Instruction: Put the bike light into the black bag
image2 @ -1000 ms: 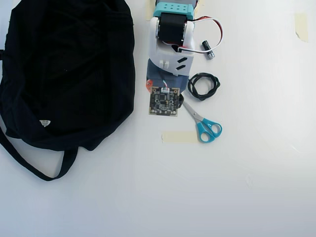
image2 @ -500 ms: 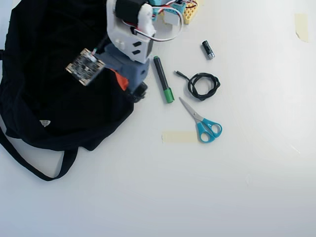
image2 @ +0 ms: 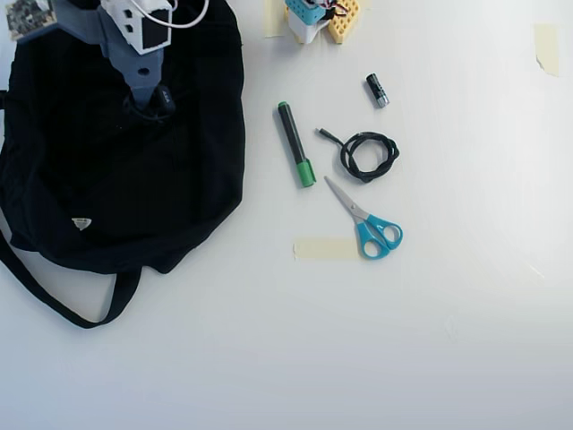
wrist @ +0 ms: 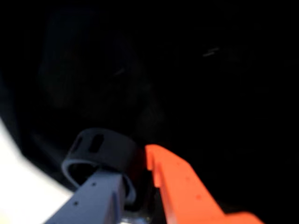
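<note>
The black bag [image2: 98, 188] lies spread over the left part of the table in the overhead view, its strap looping toward the front left. My gripper [image2: 154, 100] hangs over the bag's upper middle. In the wrist view the gripper [wrist: 135, 163] is shut on the bike light [wrist: 100, 145], whose rubbery ring strap sticks out between the grey finger [wrist: 100, 191] and the orange finger [wrist: 180, 184]. Dark bag fabric [wrist: 210, 84] fills nearly all of that view behind the light. From overhead the light is hard to tell from the black fabric.
Right of the bag lie a green marker [image2: 295, 143], a coiled black cable [image2: 369, 154], blue-handled scissors [image2: 367, 224], a small black cylinder [image2: 377, 90] and a strip of tape [image2: 324, 248]. The arm's base [image2: 318, 13] stands at the top edge.
The arm has swung left from the table's middle, across the bag's right edge, to above the bag's upper part, carrying the bike light. The green marker it covered is now exposed.
</note>
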`<state>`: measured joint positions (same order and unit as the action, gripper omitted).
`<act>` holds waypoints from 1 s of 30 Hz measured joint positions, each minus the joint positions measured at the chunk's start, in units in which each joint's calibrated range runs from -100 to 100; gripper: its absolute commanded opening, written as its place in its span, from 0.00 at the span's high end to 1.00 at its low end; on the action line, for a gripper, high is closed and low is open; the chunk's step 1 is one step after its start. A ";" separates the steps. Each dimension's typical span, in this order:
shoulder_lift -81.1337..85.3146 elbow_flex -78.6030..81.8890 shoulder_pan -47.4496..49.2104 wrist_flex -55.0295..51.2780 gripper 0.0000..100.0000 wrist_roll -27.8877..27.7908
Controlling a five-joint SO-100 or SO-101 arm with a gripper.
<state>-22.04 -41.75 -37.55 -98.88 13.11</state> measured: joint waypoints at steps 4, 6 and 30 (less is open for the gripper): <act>-0.66 0.00 -8.08 0.09 0.98 0.00; -8.80 0.16 -11.24 4.81 0.98 0.00; 24.33 1.34 36.37 0.94 0.98 -0.59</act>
<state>2.28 -40.41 -1.18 -97.94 12.53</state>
